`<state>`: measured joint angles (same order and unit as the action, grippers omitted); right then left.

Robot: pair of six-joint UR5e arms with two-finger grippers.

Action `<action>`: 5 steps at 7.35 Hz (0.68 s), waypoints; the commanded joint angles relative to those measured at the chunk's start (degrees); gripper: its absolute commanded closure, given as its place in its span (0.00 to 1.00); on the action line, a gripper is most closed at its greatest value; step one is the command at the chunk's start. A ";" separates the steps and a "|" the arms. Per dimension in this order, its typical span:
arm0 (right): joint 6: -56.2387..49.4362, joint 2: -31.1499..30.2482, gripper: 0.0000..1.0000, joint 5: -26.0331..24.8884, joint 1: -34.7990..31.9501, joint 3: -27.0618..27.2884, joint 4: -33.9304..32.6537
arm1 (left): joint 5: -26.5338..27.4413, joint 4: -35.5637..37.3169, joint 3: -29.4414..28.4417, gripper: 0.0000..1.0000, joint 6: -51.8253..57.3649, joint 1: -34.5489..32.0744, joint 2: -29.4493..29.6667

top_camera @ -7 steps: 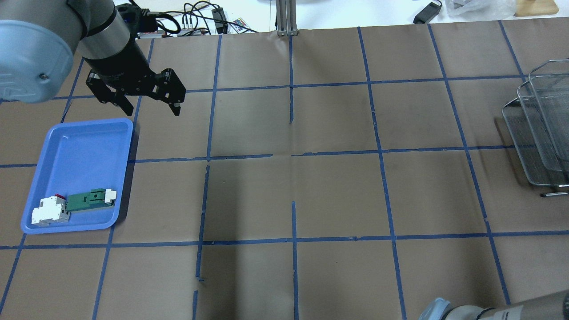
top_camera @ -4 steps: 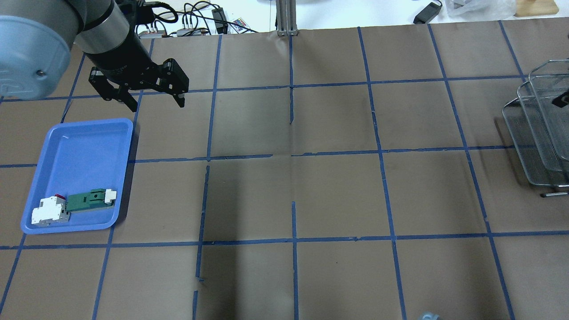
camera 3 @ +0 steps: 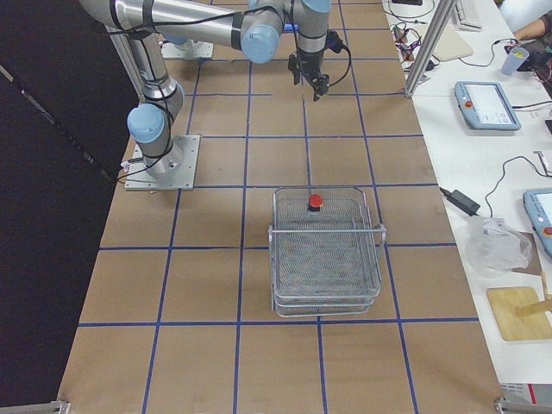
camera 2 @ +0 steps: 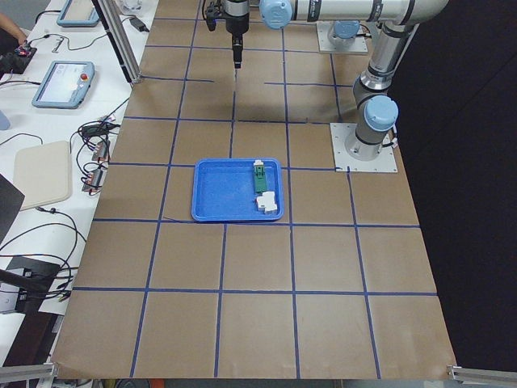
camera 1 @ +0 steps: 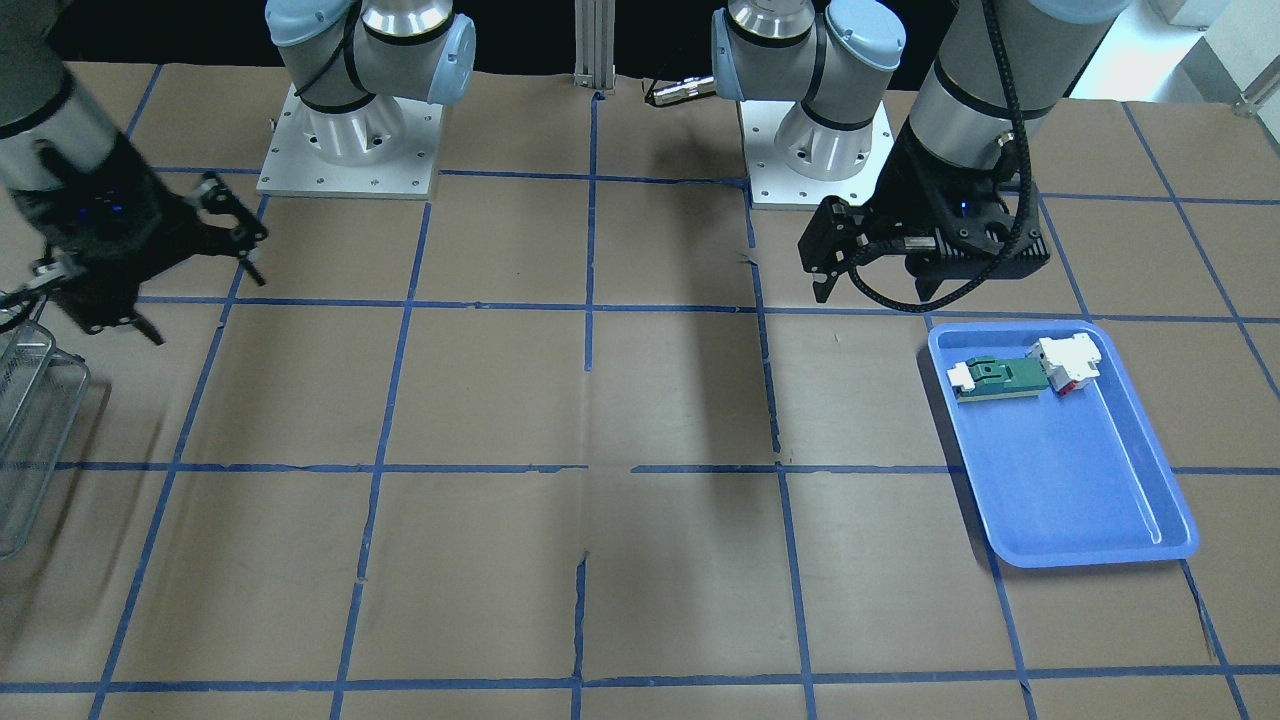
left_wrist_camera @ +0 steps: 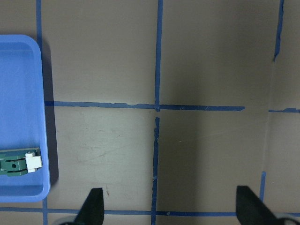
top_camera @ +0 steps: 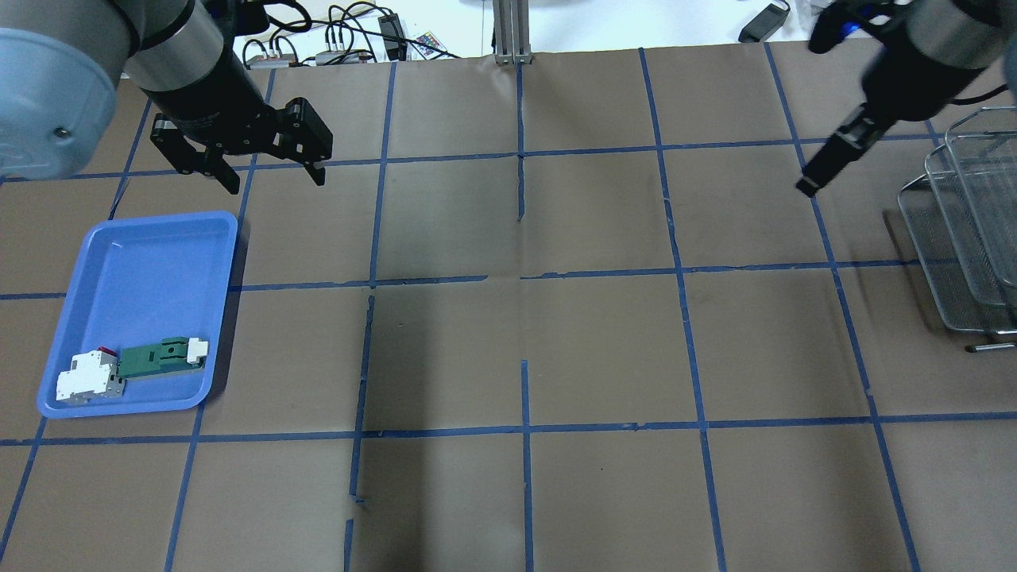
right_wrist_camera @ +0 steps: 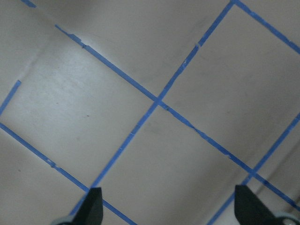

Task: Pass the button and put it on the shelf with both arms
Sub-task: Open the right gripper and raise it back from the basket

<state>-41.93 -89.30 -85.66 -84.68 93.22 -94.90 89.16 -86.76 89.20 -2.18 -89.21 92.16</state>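
Both spread wide, empty: L gripper (top_camera: 276, 183), R gripper (camera 1: 209, 311); button (camera 3: 316, 202) prob on shelf (camera 3: 345, 267)

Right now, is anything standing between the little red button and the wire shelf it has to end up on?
Nothing visible: the button already sits in the shelf's top tray. The right gripper hangs away from it, jaws open and empty.

The left arm (camera 1: 985, 95) and right arm (camera 1: 345, 125) are shiny silver-grey tubes with round light-blue caps (camera 1: 460, 50). Each stands on a square metal plate (camera 1: 285, 175) with tiny screws. A black cable (camera 1: 1001, 62) runs down the left arm. The left gripper (top_camera: 276, 183) and right gripper (camera 1: 207, 308) are black with a small blue light.
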 commanded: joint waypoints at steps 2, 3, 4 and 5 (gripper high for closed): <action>23.33 -1.59 0.00 -0.90 -6.90 -0.15 -0.20 | -0.12 0.01 -0.16 0.00 -0.11 0.00 -0.05; 32.08 -1.15 0.00 -0.91 -6.64 -1.02 -0.54 | 0.22 -0.07 -0.16 0.00 -0.02 0.00 -0.14; 38.78 -0.62 0.00 -1.00 -6.64 -2.33 -0.37 | 0.23 0.01 -0.16 0.00 -0.02 0.26 -0.05; 40.33 -0.44 0.00 -2.05 -6.64 -3.21 0.24 | 0.14 -0.07 -0.16 0.00 -0.11 0.18 -0.14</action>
<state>-6.51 -90.11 -86.85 -91.31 91.24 -95.15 89.32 -86.79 89.04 -2.23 -89.06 92.06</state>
